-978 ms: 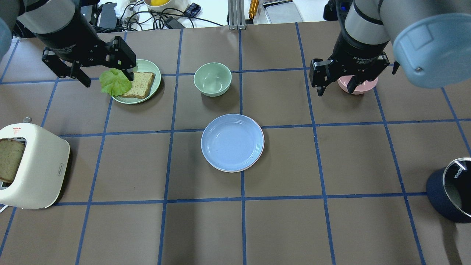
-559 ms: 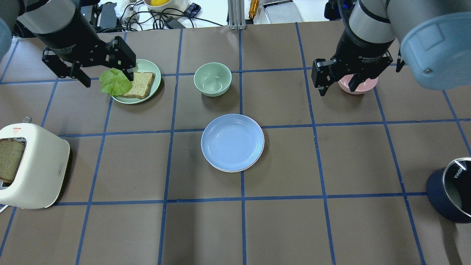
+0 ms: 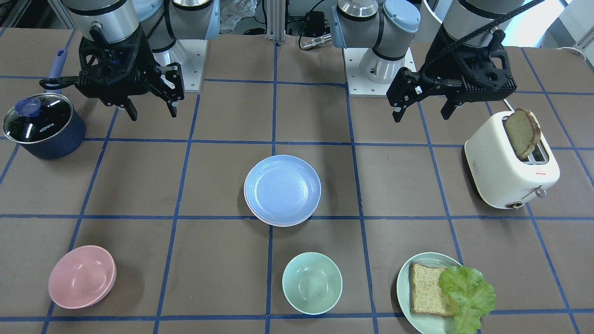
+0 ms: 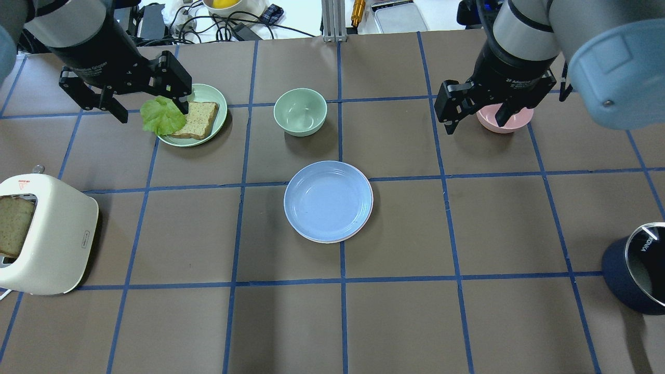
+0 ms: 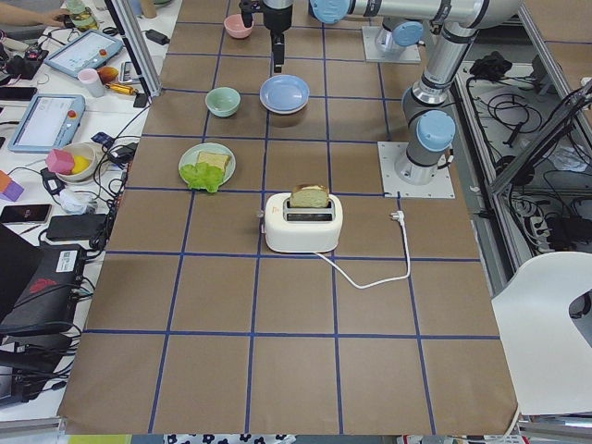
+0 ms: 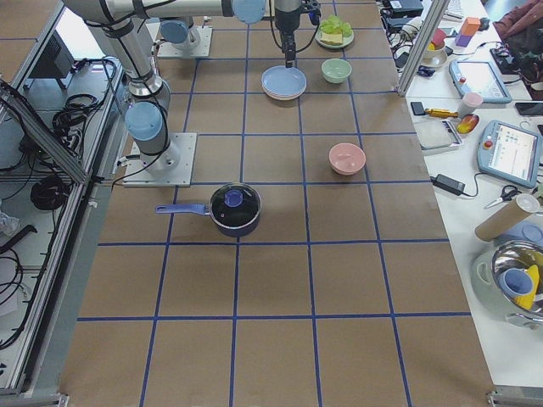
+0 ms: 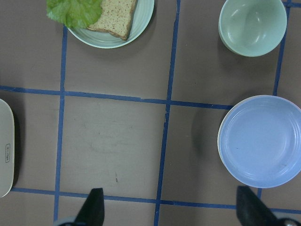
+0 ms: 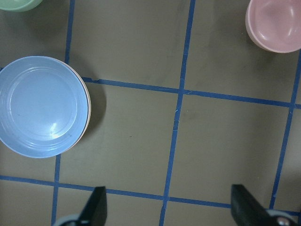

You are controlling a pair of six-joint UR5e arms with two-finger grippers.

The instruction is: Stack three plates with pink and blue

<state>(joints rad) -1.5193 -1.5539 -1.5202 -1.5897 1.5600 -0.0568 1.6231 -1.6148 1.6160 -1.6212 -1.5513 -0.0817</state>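
The blue plate [image 4: 328, 200] lies at the table's middle, on top of a stack. It also shows in the front view [image 3: 282, 188] and in both wrist views [image 7: 261, 141] [image 8: 42, 106]. A thin edge of the pink plate [image 8: 88, 110] shows under it at the side. A pale cream rim [image 7: 219, 143] peeks out below; the rest of the lower plates is hidden. My left gripper [image 4: 153, 111] is open and empty, raised over the far left. My right gripper [image 4: 470, 124] is open and empty, raised over the far right. Both are well apart from the stack.
A pink bowl [image 3: 81, 277] sits at the back right. A green bowl [image 4: 300, 111] stands behind the stack. A green plate [image 4: 210, 96] holds bread and lettuce. A toaster [image 4: 49, 234] stands at the left, a dark pot [image 4: 636, 267] at the right.
My right arm has shifted slightly, with its gripper still open above bare table. The left arm and the plates have not moved.
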